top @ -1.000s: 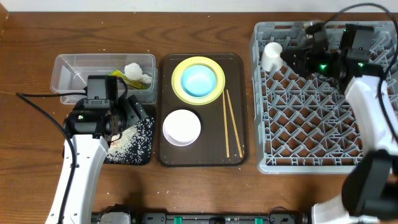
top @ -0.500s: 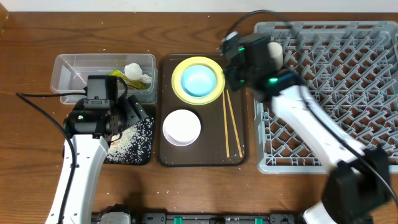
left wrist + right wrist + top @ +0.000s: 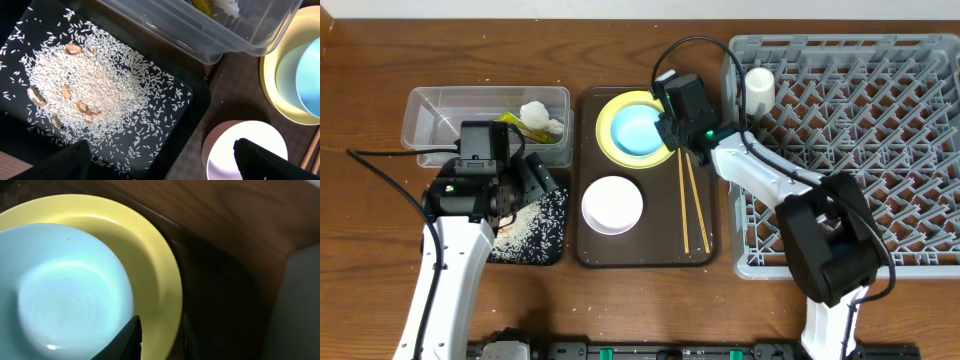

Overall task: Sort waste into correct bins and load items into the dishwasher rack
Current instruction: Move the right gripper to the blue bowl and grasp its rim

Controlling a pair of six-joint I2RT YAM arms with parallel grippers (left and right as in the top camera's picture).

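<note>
A light blue bowl (image 3: 638, 128) (image 3: 60, 280) sits in the yellow plate (image 3: 608, 140) (image 3: 160, 270) at the back of the brown tray. My right gripper (image 3: 670, 138) (image 3: 160, 335) hovers over the plate's right rim, jaws slightly apart and holding nothing. The white bowl (image 3: 612, 204) (image 3: 235, 150) and chopsticks (image 3: 690, 200) lie on that tray. A white cup (image 3: 759, 86) stands in the grey rack's (image 3: 860, 180) back left corner. My left gripper (image 3: 530, 180) (image 3: 167, 162) is wide open above the black tray (image 3: 552, 250) (image 3: 197, 112) of rice (image 3: 90, 85).
The clear tub (image 3: 440, 125) (image 3: 200, 30) behind the black tray holds a white tissue (image 3: 535, 112) and a yellow-green wrapper (image 3: 518, 124). The brown serving tray (image 3: 650, 250) lies between the bins and the rack.
My right arm swung from the rack's back left corner over to the yellow plate, leaving the white cup standing in the rack. The left arm has not moved.
</note>
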